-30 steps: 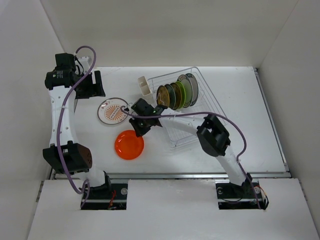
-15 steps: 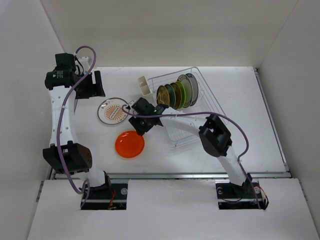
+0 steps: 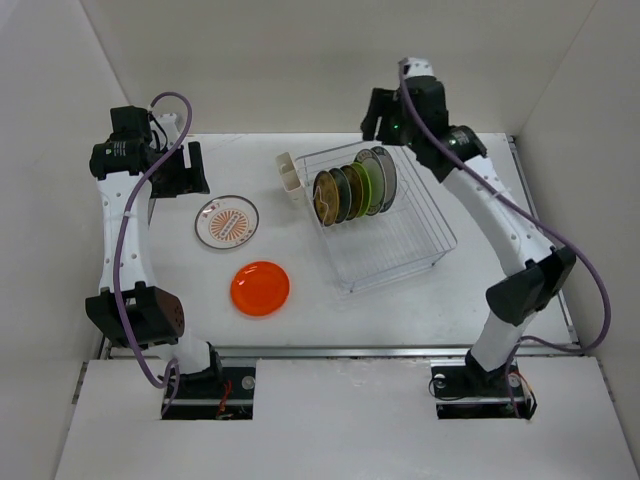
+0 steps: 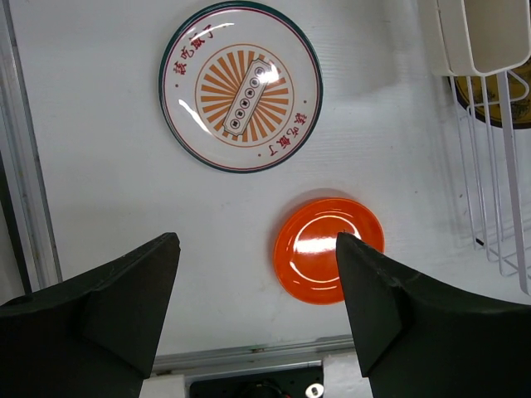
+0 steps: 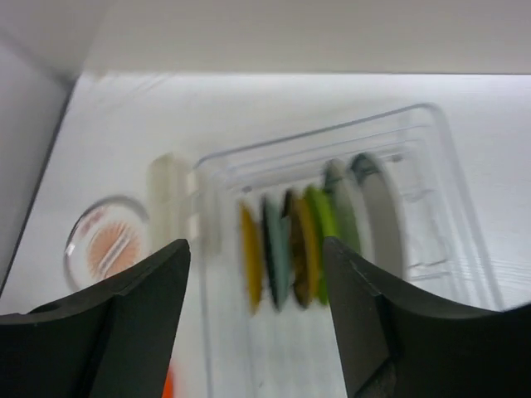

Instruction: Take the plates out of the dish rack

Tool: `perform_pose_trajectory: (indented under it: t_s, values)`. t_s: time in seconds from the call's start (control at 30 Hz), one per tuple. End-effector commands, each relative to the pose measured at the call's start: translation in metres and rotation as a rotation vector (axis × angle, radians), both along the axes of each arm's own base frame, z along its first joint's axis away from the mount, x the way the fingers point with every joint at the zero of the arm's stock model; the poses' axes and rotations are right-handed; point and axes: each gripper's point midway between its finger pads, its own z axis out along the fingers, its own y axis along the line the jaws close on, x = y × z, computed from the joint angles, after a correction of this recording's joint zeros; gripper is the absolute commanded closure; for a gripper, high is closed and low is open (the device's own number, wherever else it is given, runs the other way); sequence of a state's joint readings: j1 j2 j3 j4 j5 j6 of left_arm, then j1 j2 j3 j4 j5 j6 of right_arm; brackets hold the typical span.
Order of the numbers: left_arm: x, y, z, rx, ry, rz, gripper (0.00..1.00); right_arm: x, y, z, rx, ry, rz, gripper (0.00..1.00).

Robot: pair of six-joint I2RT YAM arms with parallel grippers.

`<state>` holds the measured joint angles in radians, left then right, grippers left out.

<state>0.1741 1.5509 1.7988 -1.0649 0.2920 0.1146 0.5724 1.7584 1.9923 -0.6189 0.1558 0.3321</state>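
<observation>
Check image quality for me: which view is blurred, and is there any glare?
Right wrist: blurred throughout, the racked plates smear into colour bands. Left wrist: sharp, with small glare spots on the orange-red plate and the patterned plate. Top external: sharp, evenly lit, soft shadows.

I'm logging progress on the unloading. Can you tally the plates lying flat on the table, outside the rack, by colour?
Orange-red plate: 1
White plate with orange sunburst pattern: 1
Total: 2
The upright plates in the dish rack overlap too much for a sure count.
</observation>
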Motion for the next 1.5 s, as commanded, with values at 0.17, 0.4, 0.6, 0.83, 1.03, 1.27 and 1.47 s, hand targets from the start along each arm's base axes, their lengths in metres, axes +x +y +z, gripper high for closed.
perform_pose_trajectory:
  t_s: [0.17, 0.4, 0.6, 0.83, 1.03, 1.27, 1.47]
  values:
    - [-0.003, 0.004, 0.004, 0.015, -0.010, 0.012, 0.27, 0.061, -0.093, -0.079, -0.088, 0.174, -0.319, 0.48]
    - [-0.002, 0.008, 0.001, 0.030, 0.003, 0.025, 0.27, 0.071, -0.107, -0.128, -0.147, 0.249, -0.332, 0.50]
    - [-0.002, 0.008, 0.000, 0.029, 0.012, 0.024, 0.27, 0.080, -0.113, -0.163, -0.190, 0.299, -0.360, 0.62]
    - [-0.002, 0.011, 0.000, 0.029, 0.012, 0.034, 0.27, 0.083, -0.113, -0.193, -0.222, 0.340, -0.353, 0.97]
    - [-0.002, 0.010, 0.000, 0.021, 0.010, 0.028, 0.27, 0.073, -0.139, -0.138, -0.311, 0.216, -0.442, 1.00]
    - [0.000, 0.003, 0.004, -0.005, -0.006, -0.003, 0.25, 0.054, -0.181, -0.038, -0.436, -0.020, -0.652, 1.00]
    - [-0.002, -0.005, 0.005, -0.037, -0.006, -0.038, 0.25, 0.037, -0.198, 0.014, -0.426, -0.099, -0.712, 1.00]
